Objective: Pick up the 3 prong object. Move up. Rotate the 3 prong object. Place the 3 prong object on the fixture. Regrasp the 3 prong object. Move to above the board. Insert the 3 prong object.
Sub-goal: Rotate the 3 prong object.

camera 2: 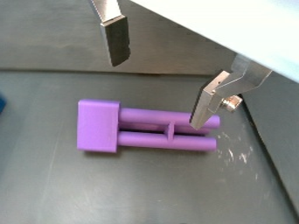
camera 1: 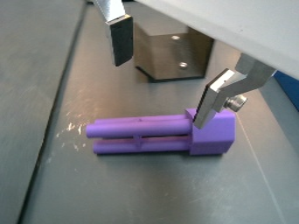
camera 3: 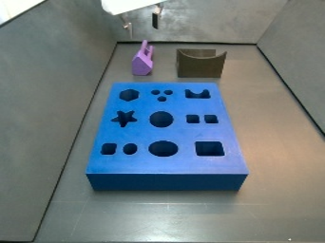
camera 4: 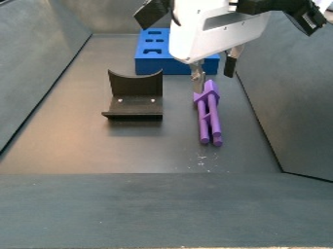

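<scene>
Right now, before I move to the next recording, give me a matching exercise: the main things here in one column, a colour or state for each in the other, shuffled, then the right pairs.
Things:
1. 3 prong object
2. fixture
3. board
4. tool

States:
A. bright blue, with shaped cutouts
B. open, above the purple piece, holding nothing
C. dark brown, with nothing in its notch
D. light purple, lying flat on the floor

Pairs: 1-D, 2-C, 3-A, 4-B
</scene>
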